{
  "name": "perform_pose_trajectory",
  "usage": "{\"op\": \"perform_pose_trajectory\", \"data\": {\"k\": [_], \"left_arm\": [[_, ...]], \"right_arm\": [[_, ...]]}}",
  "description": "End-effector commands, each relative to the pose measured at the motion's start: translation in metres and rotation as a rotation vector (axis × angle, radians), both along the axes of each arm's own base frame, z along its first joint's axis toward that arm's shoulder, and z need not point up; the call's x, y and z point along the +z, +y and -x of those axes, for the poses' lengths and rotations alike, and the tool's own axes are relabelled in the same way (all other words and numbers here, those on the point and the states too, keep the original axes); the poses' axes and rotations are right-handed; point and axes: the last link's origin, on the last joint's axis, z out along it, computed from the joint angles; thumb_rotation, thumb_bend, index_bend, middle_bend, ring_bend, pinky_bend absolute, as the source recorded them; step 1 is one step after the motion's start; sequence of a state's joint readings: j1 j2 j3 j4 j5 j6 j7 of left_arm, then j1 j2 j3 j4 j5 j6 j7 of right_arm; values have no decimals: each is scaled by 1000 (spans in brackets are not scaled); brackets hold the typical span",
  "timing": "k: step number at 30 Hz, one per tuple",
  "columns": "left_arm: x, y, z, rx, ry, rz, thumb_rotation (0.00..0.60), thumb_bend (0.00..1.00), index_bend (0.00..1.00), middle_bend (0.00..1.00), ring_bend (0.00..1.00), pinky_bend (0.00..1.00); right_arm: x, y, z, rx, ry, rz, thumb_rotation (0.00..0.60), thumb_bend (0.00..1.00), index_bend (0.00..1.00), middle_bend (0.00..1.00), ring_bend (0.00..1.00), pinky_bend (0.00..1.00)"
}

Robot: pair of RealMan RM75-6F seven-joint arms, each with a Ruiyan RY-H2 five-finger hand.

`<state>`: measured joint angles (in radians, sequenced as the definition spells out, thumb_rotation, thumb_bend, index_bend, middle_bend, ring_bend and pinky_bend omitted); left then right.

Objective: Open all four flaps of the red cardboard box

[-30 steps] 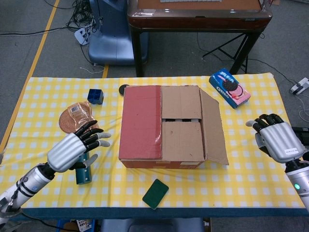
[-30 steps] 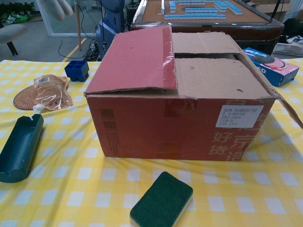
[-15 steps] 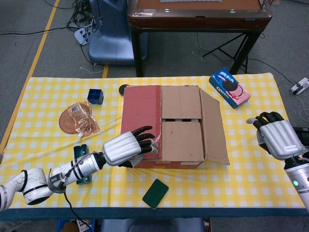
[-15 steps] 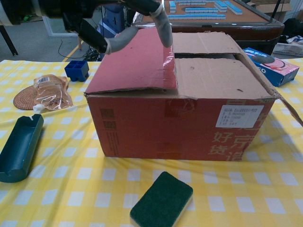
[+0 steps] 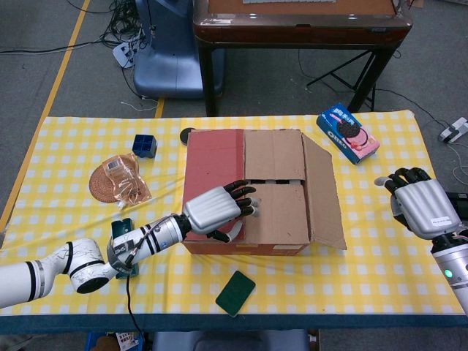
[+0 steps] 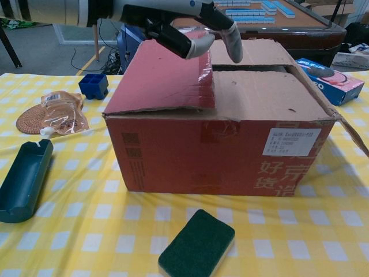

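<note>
Red cardboard box (image 5: 252, 191) sits mid-table on the yellow checked cloth (image 5: 380, 241), its right flap (image 5: 322, 191) folded outward, the red left flap (image 5: 212, 164) and the two brown inner flaps lying flat. The left arm reaches across from the table's front-left corner; the left hand (image 5: 218, 209) hovers over the box top, fingers spread and empty, fingertips (image 6: 233, 43) above the red flap's free edge. The right hand (image 5: 418, 205) waits near the table's right edge, palm down, fingers loosely apart, holding nothing.
</note>
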<state>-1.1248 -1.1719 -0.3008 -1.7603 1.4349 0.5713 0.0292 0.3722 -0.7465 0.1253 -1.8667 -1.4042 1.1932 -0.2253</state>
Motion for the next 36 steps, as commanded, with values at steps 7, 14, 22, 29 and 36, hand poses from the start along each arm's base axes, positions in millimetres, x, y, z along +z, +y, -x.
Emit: {"op": "perform_pose_trajectory", "data": {"k": [7,14,22,29,36], "left_arm": [[-18,3,1,-16,112,-33,208,733,281,184,23,0],[-23,1,-1,-31,146,-72,196,733,285,180,18,0],[-23,2,0,-45,164,-122,192,733,328,193,20,0],[-17,3,5,-48,169,-157,190,733,426,302,64,0],[-2,0,4,-59,152,-193,191,733,484,366,97,0]], "right_arm": [[1,2,4,-10,-6,3,600,771,303,374,238,235],[1,3,9,-23,-12,5,600,771,303,374,238,235],[1,2,11,-25,-16,3,600,771,303,374,238,235],[0,2,10,-22,-20,4,600,771,303,374,238,235],[3,2,11,-25,-26,14,600,771,303,374,238,235]]}}
